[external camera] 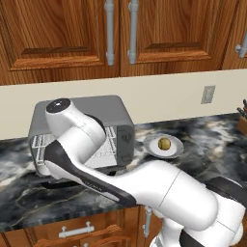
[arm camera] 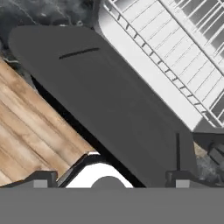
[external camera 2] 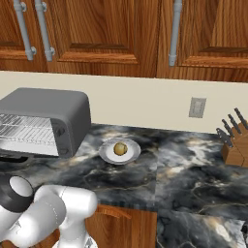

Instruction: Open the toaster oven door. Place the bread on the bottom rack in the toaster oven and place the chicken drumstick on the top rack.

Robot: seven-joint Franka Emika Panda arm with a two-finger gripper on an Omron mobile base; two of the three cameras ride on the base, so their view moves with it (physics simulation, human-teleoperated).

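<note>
The grey toaster oven (external camera: 113, 113) (external camera 2: 48, 109) stands at the counter's left. Its dark door (arm camera: 109, 100) (external camera 2: 12, 158) hangs folded down and open. Silver wire shelves show in the opening: the top rack (external camera 2: 26, 122) above the bottom rack (external camera 2: 26, 138). A wire grid (arm camera: 175, 52) lies just past the door's hinge edge. My gripper (arm camera: 109, 181) hovers over the lowered door, open, with nothing between its fingers. The round yellowish bread (external camera: 164, 143) (external camera 2: 120, 148) sits on a grey plate (external camera: 152, 147) (external camera 2: 106, 154) right of the oven. The chicken drumstick is out of view.
My white arm (external camera: 87, 149) crosses in front of the oven. A knife block (external camera 2: 235, 145) stands at the far right of the dark marble counter (external camera 2: 184, 164). Wooden wall cabinets (external camera: 62, 34) hang above, and drawers (external camera: 77, 230) sit below the counter edge.
</note>
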